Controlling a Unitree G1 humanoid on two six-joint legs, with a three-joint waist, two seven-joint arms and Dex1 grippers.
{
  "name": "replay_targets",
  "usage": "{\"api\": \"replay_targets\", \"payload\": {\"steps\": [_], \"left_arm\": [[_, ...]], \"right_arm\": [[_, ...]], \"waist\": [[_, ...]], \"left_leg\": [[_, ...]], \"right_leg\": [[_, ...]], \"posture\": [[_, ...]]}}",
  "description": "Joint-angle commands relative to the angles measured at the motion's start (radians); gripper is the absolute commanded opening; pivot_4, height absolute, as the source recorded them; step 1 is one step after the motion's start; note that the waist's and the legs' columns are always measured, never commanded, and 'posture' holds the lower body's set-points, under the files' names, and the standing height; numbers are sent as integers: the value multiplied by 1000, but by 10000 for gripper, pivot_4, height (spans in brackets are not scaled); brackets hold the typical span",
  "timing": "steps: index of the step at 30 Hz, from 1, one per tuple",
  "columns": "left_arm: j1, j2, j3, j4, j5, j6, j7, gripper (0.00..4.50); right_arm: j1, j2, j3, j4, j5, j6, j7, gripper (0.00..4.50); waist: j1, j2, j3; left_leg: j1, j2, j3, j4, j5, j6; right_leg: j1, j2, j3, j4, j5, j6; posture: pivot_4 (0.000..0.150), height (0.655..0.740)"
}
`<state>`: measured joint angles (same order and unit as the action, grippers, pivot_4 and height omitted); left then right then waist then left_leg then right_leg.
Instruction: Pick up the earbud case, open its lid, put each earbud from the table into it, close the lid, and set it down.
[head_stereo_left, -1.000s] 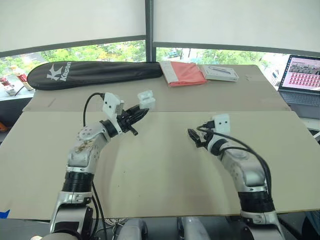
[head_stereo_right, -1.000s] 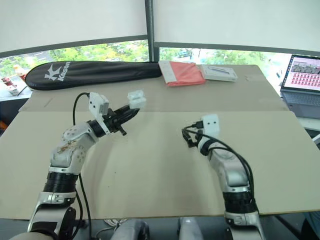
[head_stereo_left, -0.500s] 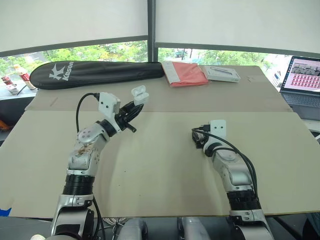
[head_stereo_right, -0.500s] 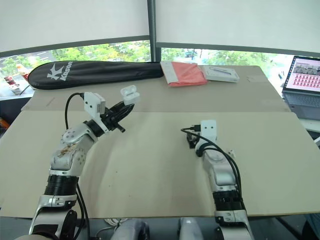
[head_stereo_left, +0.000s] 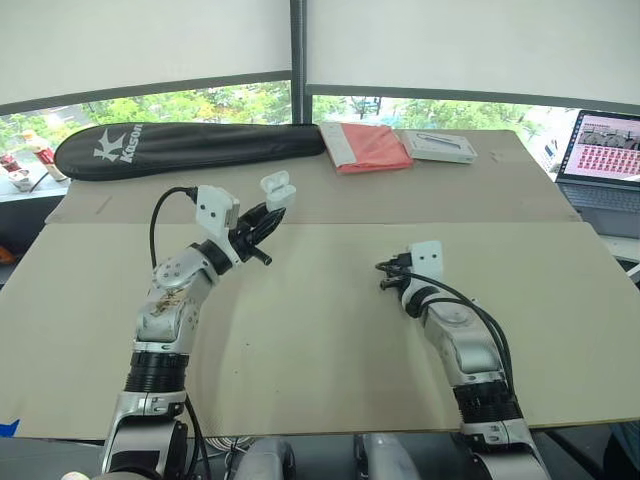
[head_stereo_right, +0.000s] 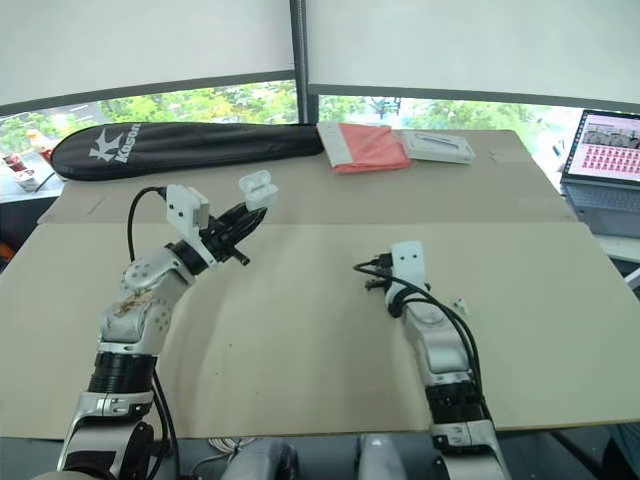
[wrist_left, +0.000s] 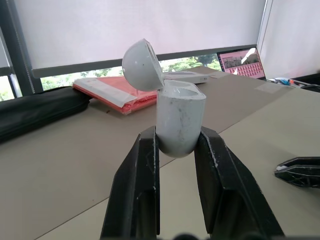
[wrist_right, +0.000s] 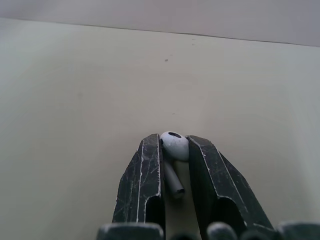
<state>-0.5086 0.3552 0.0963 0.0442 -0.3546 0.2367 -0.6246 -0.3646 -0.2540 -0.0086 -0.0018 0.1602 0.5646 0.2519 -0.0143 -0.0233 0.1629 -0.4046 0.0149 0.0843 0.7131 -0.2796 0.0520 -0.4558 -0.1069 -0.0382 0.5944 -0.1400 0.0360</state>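
The white earbud case (wrist_left: 180, 120) is held upright above the table with its lid (wrist_left: 142, 65) hinged open. My left gripper (head_stereo_left: 265, 213) is shut on the case's body (head_stereo_left: 277, 190), left of the table's middle. My right gripper (wrist_right: 174, 142) is low over the table at centre right (head_stereo_left: 385, 276). It is shut on a white earbud (wrist_right: 175, 149), whose stem runs back between the fingers. A small white piece (head_stereo_right: 459, 304), possibly the other earbud, lies on the table beside my right forearm.
A black racket bag (head_stereo_left: 180, 148) lies along the far edge. A red and white pouch (head_stereo_left: 365, 147) and a flat white box (head_stereo_left: 437, 146) sit at the back centre. A laptop (head_stereo_left: 605, 160) stands off the table's right side.
My right gripper has gone from open to shut around the earbud on the table. My left gripper has kept its hold on the open case and shifted slightly left.
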Motion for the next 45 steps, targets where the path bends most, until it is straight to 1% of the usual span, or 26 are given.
{"api": "replay_targets", "payload": {"steps": [1, 3, 4, 5, 7, 10, 13, 15, 16, 19, 21, 26, 31, 33, 34, 35, 36, 45], "left_arm": [[12, 1, 16, -49, 5, -40, 15, 4982], [24, -1, 15, -57, 3, -43, 22, 4982], [32, -2, 15, -59, 2, -46, 24, 4982], [37, -2, 14, -61, 1, -49, 25, 4982], [55, -2, 25, -64, -2, -55, 34, 4982], [79, -2, 41, -75, -6, -57, 47, 4982], [111, -6, 51, -89, -9, -61, 58, 4982], [135, -13, 50, -107, -11, -58, 68, 4982], [142, -16, 50, -116, -12, -57, 74, 4982], [149, -17, 50, -131, -9, -57, 84, 4982], [154, -15, 53, -144, -9, -54, 91, 4982], [188, -2, 62, -183, -14, -36, 101, 4982], [197, 4, 63, -208, -18, -20, 109, 4982], [197, 5, 65, -212, -19, -14, 111, 4982], [198, 5, 65, -213, -19, -13, 112, 4982], [200, 6, 65, -215, -19, -11, 111, 4982], [201, 6, 64, -217, -20, -9, 112, 4982], [194, 4, 57, -218, -18, 0, 109, 4982]], "right_arm": [[16, -176, 10, -169, 89, 97, 237, 3307], [36, -338, 36, -235, 136, 143, 407, 3307], [50, -436, 30, -259, 162, 150, 506, 3307], [59, -506, 24, -274, 182, 153, 574, 3307], [109, -701, -16, -271, 214, 121, 766, 3307], [179, -893, -57, -225, 235, 61, 954, 3307], [234, -1039, -78, -92, 191, -64, 1103, 3307], [236, -1092, -41, 59, 79, -321, 1148, 3307], [207, -1099, 1, 158, 6, -456, 1148, 3307], [98, -1068, 98, 402, -156, -717, 1110, 3307], [56, -1052, 130, 507, -210, -821, 1105, 3307], [-14, -1000, 179, 666, -274, -940, 1102, 3307], [-42, -974, 193, 730, -296, -969, 1110, 3307], [-43, -971, 193, 746, -305, -977, 1110, 13643], [-44, -971, 194, 755, -312, -984, 1107, 16597], [-43, -971, 194, 760, -315, -986, 1105, 20564], [-45, -971, 196, 764, -320, -989, 1103, 23520], [-58, -990, 218, 762, -363, -1021, 1133, 23520]], "waist": [[6, 0, 0], [6, 0, 0], [7, 0, 0], [9, 0, 0], [14, 0, 0], [18, 0, 1], [17, -1, 1], [16, -1, 1], [16, -1, 1], [17, -1, 1], [17, -1, 1], [17, -1, 1], [16, -1, 1], [17, -1, 1], [18, -1, 1], [19, -1, 1], [20, -1, 1], [26, -1, 1]], "left_leg": [[-1, 0, 0, 1, 0, 1], [-1, 0, 0, 2, -1, 2], [-1, 0, 0, 2, -2, 3], [0, 0, 0, 2, -2, 3], [1, -1, 0, 2, -2, 3], [1, 0, 0, 2, -2, 3], [3, 0, 1, 2, -2, 2], [4, 0, 2, 2, -2, 2], [4, 0, 2, 2, -2, 2], [5, 0, 3, 2, -2, 2], [5, 0, 3, 2, -1, 2], [5, -1, 4, 2, -1, 1], [9, 0, 3, 1, -1, 1], [13, 0, 2, 1, -2, 2], [16, 1, 2, 0, -2, 2], [16, 1, 2, 0, -2, 2], [16, 1, 2, 0, -2, 3], [16, 1, 1, 0, -2, 3]], "right_leg": [[0, -1, 0, 0, 0, 0], [0, -2, 0, -1, 0, 0], [0, -2, 0, -1, 0, 0], [1, -2, 0, -1, 0, 0], [1, -2, 0, -3, -1, 1], [1, -1, -1, -2, -1, 0], [2, -1, 0, -2, -2, -1], [2, -1, 1, -2, -2, -1], [2, -1, 2, -2, -3, 0], [3, -1, 2, -2, -3, 1], [2, -1, 2, -2, -3, 0], [2, -1, 3, -2, -3, 0], [8, -1, 2, -3, -3, 0], [14, -1, 1, -5, -4, 0], [17, -1, 1, -7, -4, -1], [17, -2, 1, -7, -5, -2], [17, -2, 1, -7, -5, -2], [18, -3, 1, -8, -5, -1]], "posture": [[1500, 7400], [1500, 7400], [1500, 7400], [1500, 7400], [1500, 7400], [1500, 7400], [1500, 7400], [1500, 7400], [1500, 7400], [1500, 7400], [1500, 7400], [1500, 7400], [1500, 7400], [1500, 7400], [1500, 7400], [1500, 7400], [1500, 7400], [1500, 7400]]}}
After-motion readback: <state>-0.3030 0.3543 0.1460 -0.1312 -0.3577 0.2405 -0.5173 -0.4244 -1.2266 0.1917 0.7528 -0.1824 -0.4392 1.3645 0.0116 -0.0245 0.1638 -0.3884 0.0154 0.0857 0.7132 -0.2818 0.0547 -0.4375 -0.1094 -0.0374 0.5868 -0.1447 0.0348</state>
